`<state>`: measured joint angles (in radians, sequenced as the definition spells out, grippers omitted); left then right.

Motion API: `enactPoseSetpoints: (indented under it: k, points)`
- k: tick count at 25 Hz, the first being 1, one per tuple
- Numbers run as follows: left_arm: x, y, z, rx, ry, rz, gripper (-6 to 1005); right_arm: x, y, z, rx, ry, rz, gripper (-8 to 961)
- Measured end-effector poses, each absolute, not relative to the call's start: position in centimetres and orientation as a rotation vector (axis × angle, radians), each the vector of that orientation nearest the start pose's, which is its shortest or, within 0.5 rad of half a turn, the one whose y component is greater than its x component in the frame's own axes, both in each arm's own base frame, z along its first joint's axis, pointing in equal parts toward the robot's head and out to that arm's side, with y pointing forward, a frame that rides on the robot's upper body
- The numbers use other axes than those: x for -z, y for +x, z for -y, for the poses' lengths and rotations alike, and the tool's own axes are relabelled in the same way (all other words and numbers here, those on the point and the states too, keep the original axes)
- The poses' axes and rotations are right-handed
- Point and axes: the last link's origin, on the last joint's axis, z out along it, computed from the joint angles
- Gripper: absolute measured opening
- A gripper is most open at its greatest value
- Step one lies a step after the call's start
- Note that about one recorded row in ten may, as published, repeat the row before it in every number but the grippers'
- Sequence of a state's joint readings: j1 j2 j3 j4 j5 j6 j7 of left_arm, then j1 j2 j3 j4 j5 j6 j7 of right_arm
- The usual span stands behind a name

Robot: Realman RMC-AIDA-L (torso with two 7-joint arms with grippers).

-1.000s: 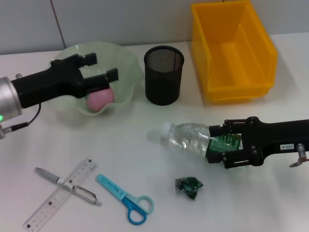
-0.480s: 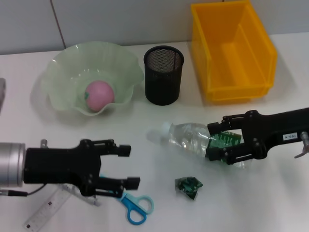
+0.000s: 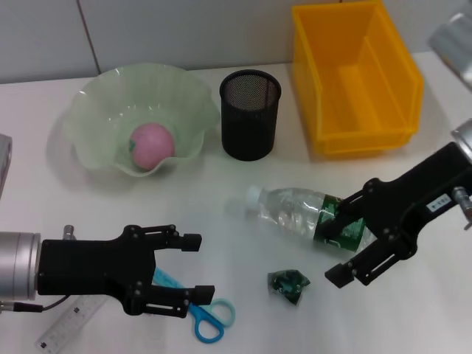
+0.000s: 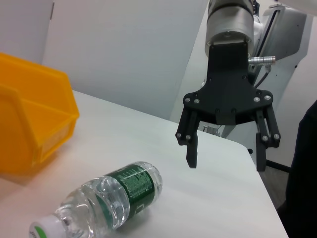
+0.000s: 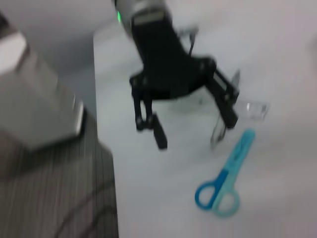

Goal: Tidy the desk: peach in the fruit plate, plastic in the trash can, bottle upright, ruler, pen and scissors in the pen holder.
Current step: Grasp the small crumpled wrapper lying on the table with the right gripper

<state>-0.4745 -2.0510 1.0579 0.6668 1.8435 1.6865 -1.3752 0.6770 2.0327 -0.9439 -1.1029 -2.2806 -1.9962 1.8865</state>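
Note:
The clear bottle (image 3: 299,214) with a green label lies on its side at centre right, cap toward the left. My right gripper (image 3: 339,240) is open at its base end; in the left wrist view that gripper (image 4: 226,163) hangs above the table, apart from the bottle (image 4: 116,193). Low at the front left, my left gripper (image 3: 198,266) is open over the blue scissors (image 3: 210,318) and the clear ruler (image 3: 68,322); the pen is hidden under it. The pink peach (image 3: 151,144) rests in the green fruit plate (image 3: 90,99). Crumpled green plastic (image 3: 289,285) lies below the bottle.
The black mesh pen holder (image 3: 251,114) stands upright at the back centre. The yellow trash can (image 3: 354,74) sits at the back right. The right wrist view shows the left gripper (image 5: 188,141) above the scissors (image 5: 222,184).
My left arm left the fruit plate and came down to the front over the pen and scissors. My right gripper tilted and lifted off the bottle.

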Motion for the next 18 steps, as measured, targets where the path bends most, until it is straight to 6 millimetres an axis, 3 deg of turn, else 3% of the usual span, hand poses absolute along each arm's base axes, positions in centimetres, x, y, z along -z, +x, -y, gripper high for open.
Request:
enactPoseSetpoints:
  k: [6,18]
  points:
    - [2.7,-24.4,-28.7,0.719,-3.064,0.505,860,-2.3,16.6,-33.3,0.279,-3.287,-0.431,789]
    - [2.8,-24.7,-28.5,0.722,-3.053,0.513,859,1.2,15.5,-33.9,0.406,-3.282,-0.195,789]
